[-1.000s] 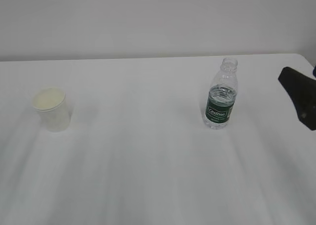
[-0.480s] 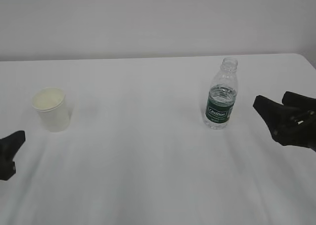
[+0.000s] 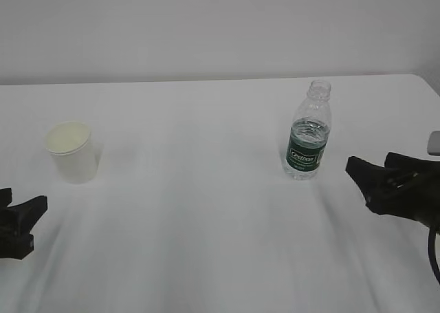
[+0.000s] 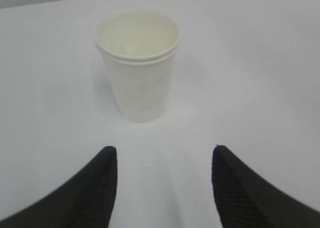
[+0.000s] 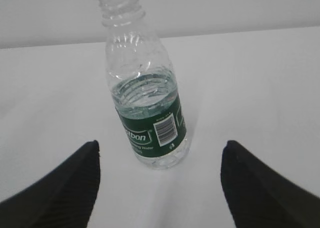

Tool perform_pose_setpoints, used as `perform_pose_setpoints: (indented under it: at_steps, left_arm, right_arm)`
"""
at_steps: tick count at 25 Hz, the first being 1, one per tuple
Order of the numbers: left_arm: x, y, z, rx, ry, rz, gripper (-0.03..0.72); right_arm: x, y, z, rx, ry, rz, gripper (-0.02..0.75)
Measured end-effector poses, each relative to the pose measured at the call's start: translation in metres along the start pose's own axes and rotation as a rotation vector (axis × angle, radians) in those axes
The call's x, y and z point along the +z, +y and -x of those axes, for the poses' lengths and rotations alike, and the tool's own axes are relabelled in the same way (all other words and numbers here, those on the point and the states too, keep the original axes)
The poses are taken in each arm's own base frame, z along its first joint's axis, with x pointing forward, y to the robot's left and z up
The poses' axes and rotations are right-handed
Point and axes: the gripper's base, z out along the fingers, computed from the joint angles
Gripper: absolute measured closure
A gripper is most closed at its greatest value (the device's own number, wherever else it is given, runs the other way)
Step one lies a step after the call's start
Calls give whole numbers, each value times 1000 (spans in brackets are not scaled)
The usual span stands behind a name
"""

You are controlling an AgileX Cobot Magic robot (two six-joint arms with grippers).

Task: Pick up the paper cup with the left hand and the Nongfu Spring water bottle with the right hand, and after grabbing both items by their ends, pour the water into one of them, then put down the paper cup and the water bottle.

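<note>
Both claws gaping wide and empty, left hand [image 3: 17,213] now further in from the tabletop's left edge just short of the upright paper cup [image 3: 71,152], right hand [image 3: 375,175] crept closer beside the upright, mouth-up water bottle [image 3: 308,133], arms mostly cut off.

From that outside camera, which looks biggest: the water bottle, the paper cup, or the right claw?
1. Right claw, though it sits nearer the camera and is cut off at the edge, so unsure.
2. Water bottle, tallest.
3. Paper cup, shortest.
</note>
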Motion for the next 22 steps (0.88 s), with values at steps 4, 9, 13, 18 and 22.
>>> perform_pose_setpoints:
  at_steps: [4, 9, 13, 18, 22]
  left_arm:
    - [7, -1, 7, 15, -34, -24, 258]
    - [14, -3, 11, 29, -47, -49, 257]
    - [15, -3, 7, 27, -28, -51, 257]
    - [18, -3, 6, 27, -23, -52, 257]
    - [19, -3, 6, 27, -23, -52, 257]
  right_arm:
    - [14, -5, -9, 3, 35, -2, 151]
    - [34, -7, -13, -35, 45, 34, 101]
    - [50, -9, -16, -125, 49, 78, 93]
    - [67, -12, -21, -168, 49, 94, 91]
    - [75, -14, -24, -177, 54, 107, 91]
